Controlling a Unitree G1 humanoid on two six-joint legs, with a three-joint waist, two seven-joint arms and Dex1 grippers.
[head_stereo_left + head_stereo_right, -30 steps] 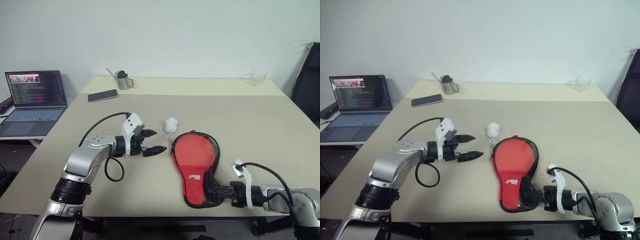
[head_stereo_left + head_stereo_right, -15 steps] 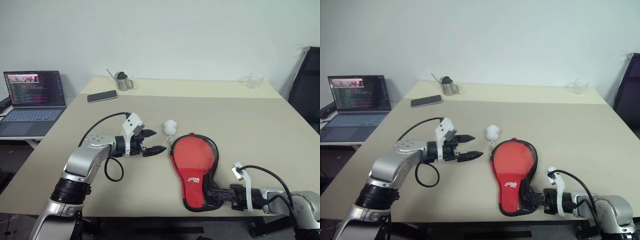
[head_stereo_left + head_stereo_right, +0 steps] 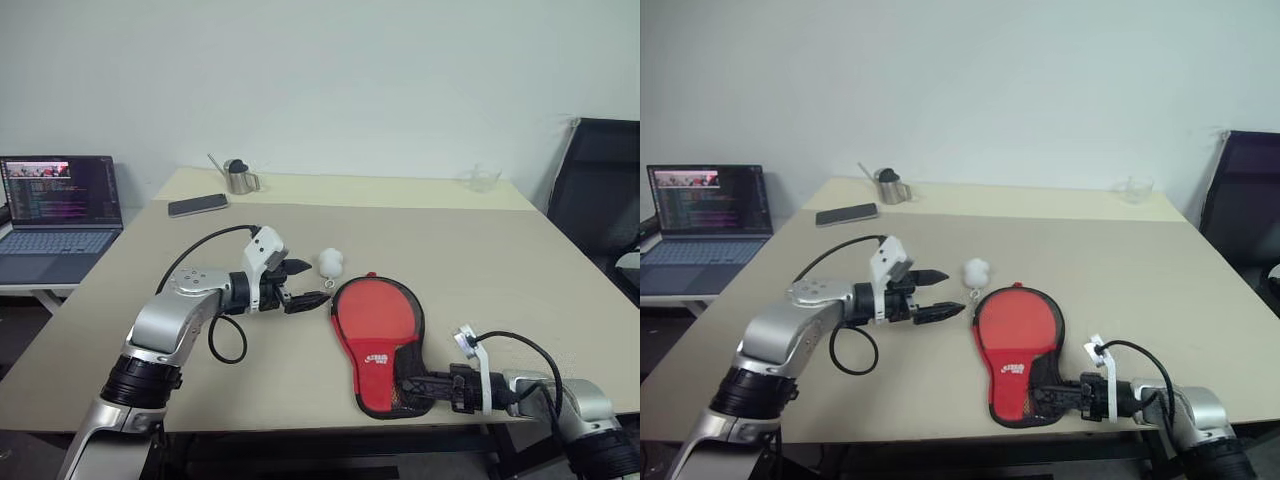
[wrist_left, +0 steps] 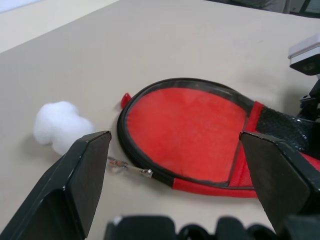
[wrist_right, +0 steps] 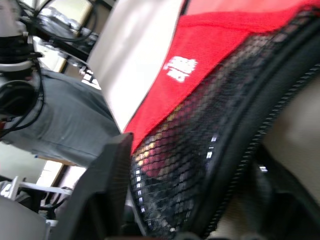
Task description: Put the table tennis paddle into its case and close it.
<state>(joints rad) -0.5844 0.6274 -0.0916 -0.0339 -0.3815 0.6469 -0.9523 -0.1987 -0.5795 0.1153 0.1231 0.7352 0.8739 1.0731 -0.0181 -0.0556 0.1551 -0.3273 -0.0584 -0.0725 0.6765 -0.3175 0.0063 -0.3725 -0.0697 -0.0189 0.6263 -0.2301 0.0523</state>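
Right gripper (image 3: 418,388) at the near tabletop (image 3: 500,260) edge, its fingers around the case's (image 3: 378,325) mesh handle end; gripping or slack: cannot tell. Case lies flat, red side up, round end farther out. Paddle hidden or not, cannot tell. Left gripper (image 3: 308,283) beside the round end, fingers open, empty. White fluffy ball (image 3: 330,263) just beyond.

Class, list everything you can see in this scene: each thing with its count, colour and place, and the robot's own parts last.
case: one, red, black-edged, near table edge
pompom: one, white, beside case's round end
phone: one, dark, far left of table
metal jug: one, silver, behind phone
glass: one, clear, far right
laptop: one, open, side desk on left
chair: one, black, right
table: one, beige
left gripper: open, by case's zip end
right gripper: at case's mesh end
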